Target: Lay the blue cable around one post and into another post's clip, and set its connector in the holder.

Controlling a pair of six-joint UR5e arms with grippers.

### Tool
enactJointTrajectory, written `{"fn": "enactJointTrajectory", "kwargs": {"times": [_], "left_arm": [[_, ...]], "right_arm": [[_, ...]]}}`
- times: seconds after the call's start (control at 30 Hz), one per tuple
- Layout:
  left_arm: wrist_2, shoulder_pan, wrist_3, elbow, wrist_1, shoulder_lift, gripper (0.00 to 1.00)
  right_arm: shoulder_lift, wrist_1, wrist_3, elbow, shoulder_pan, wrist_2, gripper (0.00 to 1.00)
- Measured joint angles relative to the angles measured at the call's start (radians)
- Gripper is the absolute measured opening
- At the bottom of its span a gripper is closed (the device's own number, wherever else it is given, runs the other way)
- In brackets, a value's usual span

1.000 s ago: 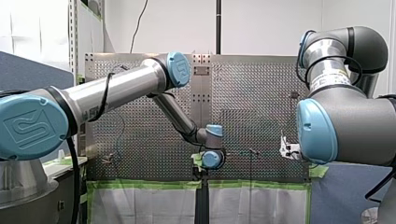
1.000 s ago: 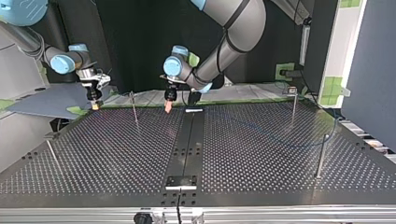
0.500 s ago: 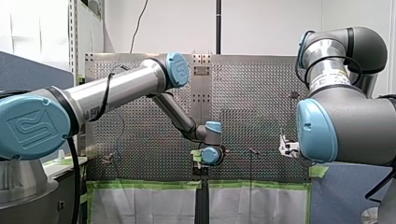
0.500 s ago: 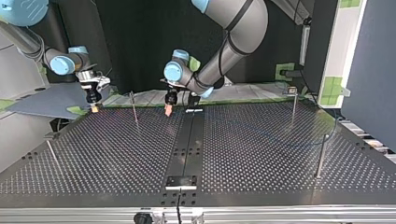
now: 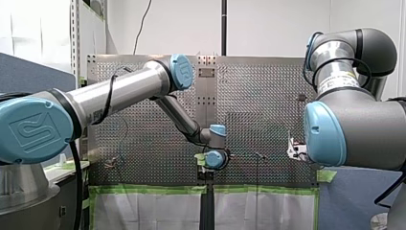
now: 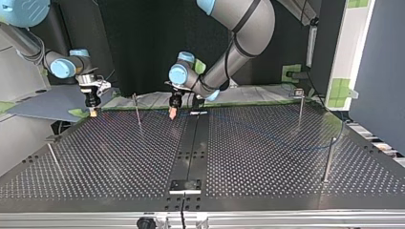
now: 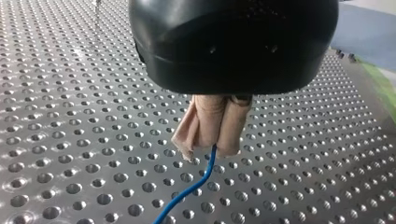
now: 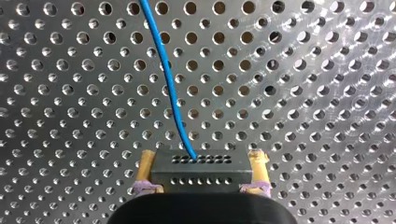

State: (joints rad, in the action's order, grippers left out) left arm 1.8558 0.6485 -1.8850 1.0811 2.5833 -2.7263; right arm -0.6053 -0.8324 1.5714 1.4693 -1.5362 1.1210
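1. First, at the top view's left, the first post (image 6: pixel 53 155) stands by itself near the edge of the counter (image 6: pixel 119 157).
2. Then comes my right pincer (image 6: pixel 93 110), its yellow pads (image 8: pixel 146 170) clenched on the connector (image 8: pixel 196 163). I judge it carries that end above the counter so it can later be seated.
3. Between the two pincers stands the second post (image 6: pixel 137 109). Whether the cable touches it I cannot tell.
4. Near the middle, my left pincer (image 6: pixel 173 112) hangs low over the counter. Its beige pads (image 7: pixel 233 130) are clamped on the blue cable (image 7: pixel 194 184), likely to steer the slack and keep the line taut.
5. Further right, the third post (image 6: pixel 300 107) bears a small head (image 6: pixel 299 92), probably the clip. The fourth post (image 6: pixel 327 160) stands nearer the camera, and the cable curves faintly over the counter near these two.
6. Counted: two pincers, four posts, one cable, one connector. Which fitting is the holder I cannot tell.
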Motion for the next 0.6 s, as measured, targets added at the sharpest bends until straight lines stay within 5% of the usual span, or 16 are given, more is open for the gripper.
{"fn": "enactJointTrajectory", "kwargs": {"times": [0.07,0.1,0.13,0.17,0.23,0.27,0.3,0.6], "left_arm": [[-0.010,-0.001,-0.003,0.000,0.003,0.000,0.14],[-0.015,-0.001,-0.005,0.000,0.007,0.000,0.29],[-0.018,-0.001,-0.005,0.000,0.012,0.000,0.54],[-0.020,-0.001,-0.004,0.000,0.017,0.000,0.54],[-0.024,0.002,-0.002,0.000,0.031,0.000,0.88],[-0.025,0.003,0.000,0.000,0.038,0.001,0.88],[-0.026,0.005,0.002,0.001,0.048,0.001,1.00],[-0.076,0.022,0.043,0.008,0.109,0.002,1.00]], "right_arm": [[0.001,0.003,-0.003,0.000,-0.001,0.000,0.00],[0.001,0.005,-0.005,0.000,-0.002,0.000,0.00],[0.001,0.007,-0.006,0.000,-0.002,0.000,0.00],[0.001,0.008,-0.007,0.000,-0.003,0.000,0.00],[0.002,0.012,-0.007,0.000,-0.003,-0.001,0.00],[0.002,0.013,-0.008,0.000,-0.003,-0.001,0.00],[0.003,0.014,-0.008,0.000,-0.003,-0.001,0.00],[0.005,0.023,-0.008,0.000,-0.004,-0.004,0.00]]}}
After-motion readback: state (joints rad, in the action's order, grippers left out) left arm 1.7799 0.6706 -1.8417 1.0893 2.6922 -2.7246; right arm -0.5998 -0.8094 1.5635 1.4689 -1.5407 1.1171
